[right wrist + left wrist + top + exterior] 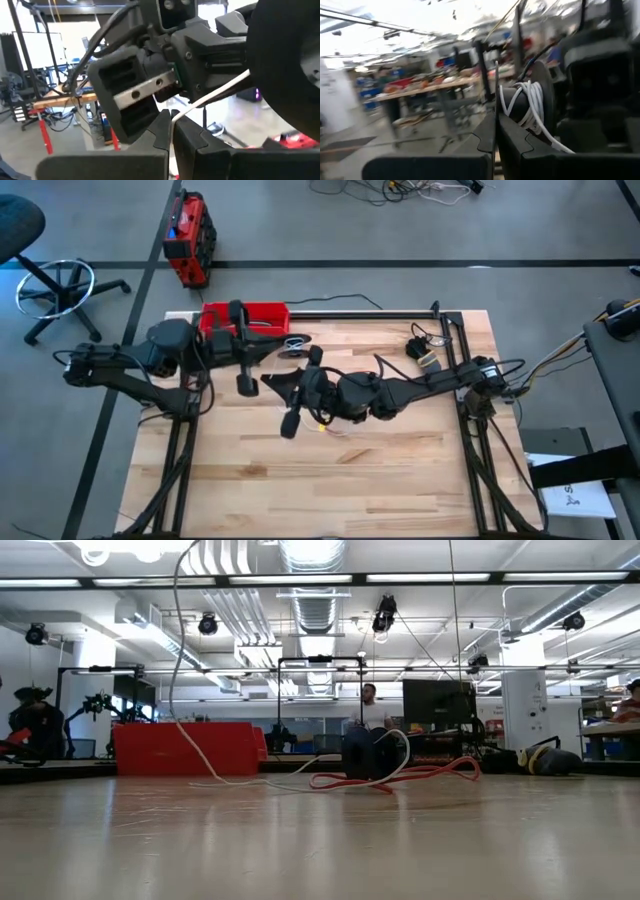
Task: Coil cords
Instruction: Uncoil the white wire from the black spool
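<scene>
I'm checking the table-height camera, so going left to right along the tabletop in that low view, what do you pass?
Red tray → white cord trailing onto the table → red cord lying looped.

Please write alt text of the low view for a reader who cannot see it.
A white cord comes down from above to the wooden table and runs toward a red cord lying in loose loops. A red tray stands behind on the left; no gripper shows.
</scene>
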You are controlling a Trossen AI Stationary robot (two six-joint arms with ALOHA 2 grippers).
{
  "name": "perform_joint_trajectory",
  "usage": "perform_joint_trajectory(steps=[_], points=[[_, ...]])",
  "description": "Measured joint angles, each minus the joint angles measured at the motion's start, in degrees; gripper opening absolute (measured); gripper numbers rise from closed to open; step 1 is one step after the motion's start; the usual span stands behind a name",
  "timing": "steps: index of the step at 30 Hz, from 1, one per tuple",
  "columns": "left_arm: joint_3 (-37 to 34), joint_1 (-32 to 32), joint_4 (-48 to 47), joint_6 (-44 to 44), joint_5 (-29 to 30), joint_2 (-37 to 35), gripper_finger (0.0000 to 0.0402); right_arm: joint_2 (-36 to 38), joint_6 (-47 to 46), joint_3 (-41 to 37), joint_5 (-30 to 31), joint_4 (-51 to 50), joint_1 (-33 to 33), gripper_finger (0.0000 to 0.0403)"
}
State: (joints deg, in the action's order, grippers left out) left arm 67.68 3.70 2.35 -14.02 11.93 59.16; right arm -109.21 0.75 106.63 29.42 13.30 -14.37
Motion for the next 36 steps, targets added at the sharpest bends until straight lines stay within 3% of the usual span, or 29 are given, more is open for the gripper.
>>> perform_joint_trajectory(steps=[12, 15, 19, 23, 28, 32, 36], points=[[-1.85, -0.11, -8.26, -6.99, 13.72, -0.93, 0.0, 4.59, -2.65, -0.07, 3.12, -10.5, -1.28, 0.0003], [-1.87, -0.22, -9.03, -6.95, 14.8, -2.01, 0.0, 5.7, -2.91, 0.08, 3.37, -11.65, -1.69, 0.0003], [-1.88, -0.15, -12.36, -6.89, 14.93, -2.73, 0.0, 7.75, -2.1, -0.11, 6.05, -16.35, -2.7, 0.0002], [-1.92, -0.24, -12.85, -4.34, 14.54, -4.82, 0.0, 11.85, -2.94, 0.12, 11.23, -27.94, -3.39, 0.0002], [-1.92, -0.15, -8.76, 1.44, 6.71, -6.47, 0.0, 12.24, -13.13, -0.4, 11.52, -45.27, -3.26, 0.0002], [-1.9, -0.21, -3.82, 5.16, 5.03, -6.39, 0.0, 10.5, -18.21, -1.69, 10.7, -47.28, -3.15, 0.0002], [-1.86, -0.22, -2.06, 5.51, 7.45, -4.52, 0.0, 6.92, -19.92, -1.92, 5.77, -44.02, -3.15, 0.0002]])
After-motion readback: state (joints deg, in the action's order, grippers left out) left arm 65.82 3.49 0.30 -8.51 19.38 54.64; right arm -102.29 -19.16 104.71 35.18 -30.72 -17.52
